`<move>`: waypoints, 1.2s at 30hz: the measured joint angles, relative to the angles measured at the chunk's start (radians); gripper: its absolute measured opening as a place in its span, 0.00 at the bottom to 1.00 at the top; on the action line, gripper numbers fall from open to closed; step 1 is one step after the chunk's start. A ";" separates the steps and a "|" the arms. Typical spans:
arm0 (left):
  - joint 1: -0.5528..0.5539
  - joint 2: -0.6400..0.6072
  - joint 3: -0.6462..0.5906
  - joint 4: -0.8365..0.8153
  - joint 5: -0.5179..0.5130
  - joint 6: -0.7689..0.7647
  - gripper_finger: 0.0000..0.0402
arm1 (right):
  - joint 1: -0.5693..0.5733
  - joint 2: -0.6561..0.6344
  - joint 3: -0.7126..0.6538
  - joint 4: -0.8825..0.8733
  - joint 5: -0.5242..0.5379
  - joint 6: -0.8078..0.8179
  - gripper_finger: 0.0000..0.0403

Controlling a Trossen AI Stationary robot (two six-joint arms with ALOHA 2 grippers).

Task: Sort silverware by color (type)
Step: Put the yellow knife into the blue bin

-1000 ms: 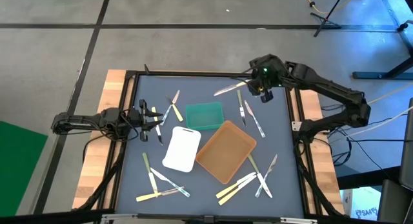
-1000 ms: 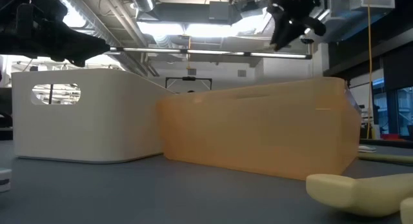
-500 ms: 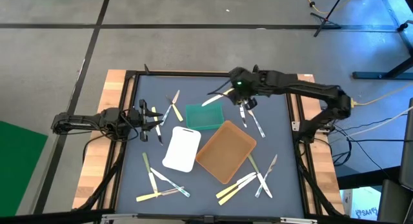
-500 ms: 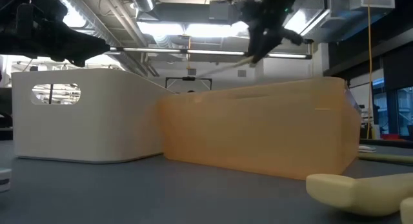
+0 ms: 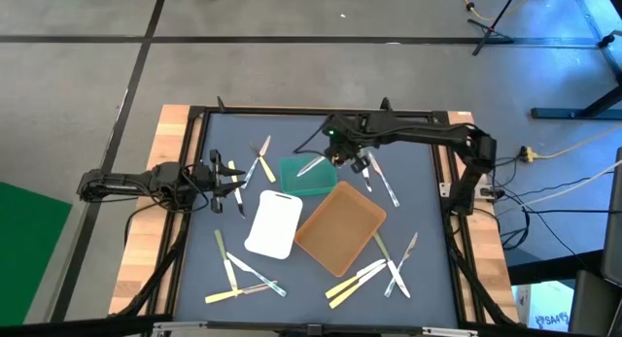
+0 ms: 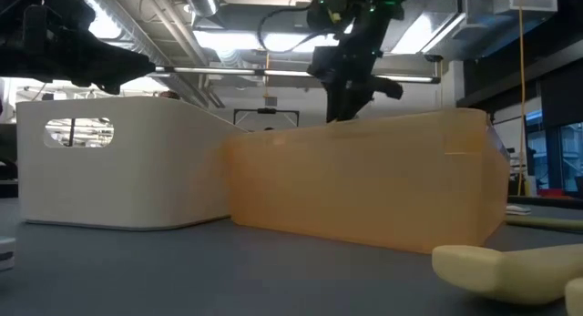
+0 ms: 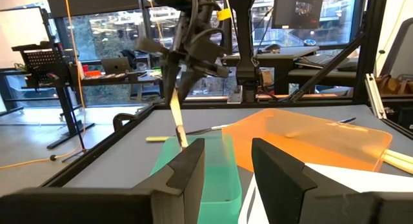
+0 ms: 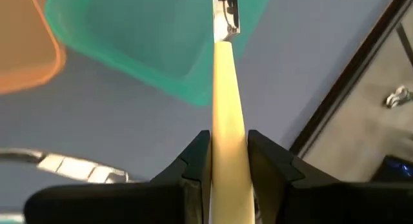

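Note:
My right gripper (image 5: pixel 338 151) is over the far edge of the green tray (image 5: pixel 308 174), shut on a cream-yellow-handled utensil (image 5: pixel 313 165) with a shiny pale tip. The left wrist view shows this utensil (image 7: pixel 176 117) slanting down from the right gripper (image 7: pixel 187 56) into the green tray (image 7: pixel 203 169). My left gripper (image 5: pixel 231 177) waits open near the table's left edge, its fingers level above the table. More utensils lie flat on the table in several loose groups. In the low view the orange tray hides the green tray. My right gripper pinches the utensil's cream handle (image 8: pixel 224 143) between its two fingers, the handle running forward along them. The fingers come from above, slanting toward the table's left. The utensil is lifted clear and tilted, its shiny tip (image 8: pixel 226 17) over the green tray (image 8: pixel 148 43).
A white tray (image 5: pixel 272 223) and an orange-brown tray (image 5: pixel 340 227) sit near the table's middle, nearer than the green one. Utensils lie by the left gripper (image 5: pixel 260 162), right of the green tray (image 5: pixel 381 180), and along the near edge (image 5: pixel 243 276) (image 5: pixel 381 272).
My right gripper has swung from the table's far right part toward the left and come down over the green tray, carrying the cream-handled utensil. The utensil's tip now points down into the tray.

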 joint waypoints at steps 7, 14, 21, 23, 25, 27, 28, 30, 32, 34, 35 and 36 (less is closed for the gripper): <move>0.000 0.000 0.000 0.000 0.000 0.001 0.31 | 0.000 0.027 0.000 0.056 -0.097 -0.003 0.19; 0.000 0.000 0.000 0.000 0.000 0.001 0.31 | 0.000 0.032 0.001 0.053 -0.150 -0.003 0.19; 0.000 0.000 0.000 0.000 0.000 0.002 0.31 | 0.006 0.078 0.000 0.080 -0.166 0.000 0.19; 0.000 0.001 0.000 0.000 0.000 0.002 0.31 | 0.006 0.094 0.000 0.084 -0.157 0.000 0.19; 0.000 0.001 0.000 0.000 0.000 0.001 0.31 | 0.006 0.109 0.000 0.095 -0.158 0.000 0.19; 0.000 0.003 0.000 0.000 0.000 0.001 0.31 | 0.006 0.118 -0.001 0.103 -0.158 0.000 0.19; 0.000 0.003 0.000 0.000 0.000 0.001 0.31 | 0.006 0.124 -0.001 0.110 -0.158 0.000 0.19; 0.000 0.003 0.000 0.000 0.000 0.001 0.31 | 0.006 0.126 -0.001 0.112 -0.158 0.000 0.19; 0.000 0.003 0.000 0.000 0.000 0.002 0.31 | 0.006 0.131 -0.001 0.119 -0.158 0.000 0.19; 0.000 0.003 0.000 0.000 0.000 0.002 0.31 | 0.006 0.135 -0.001 0.119 -0.158 0.001 0.19; 0.000 0.003 0.000 0.000 0.000 0.002 0.31 | 0.006 0.140 -0.001 0.120 -0.158 0.007 0.19; 0.000 0.003 0.000 0.000 0.000 0.002 0.31 | 0.006 0.145 -0.001 0.130 -0.158 0.013 0.19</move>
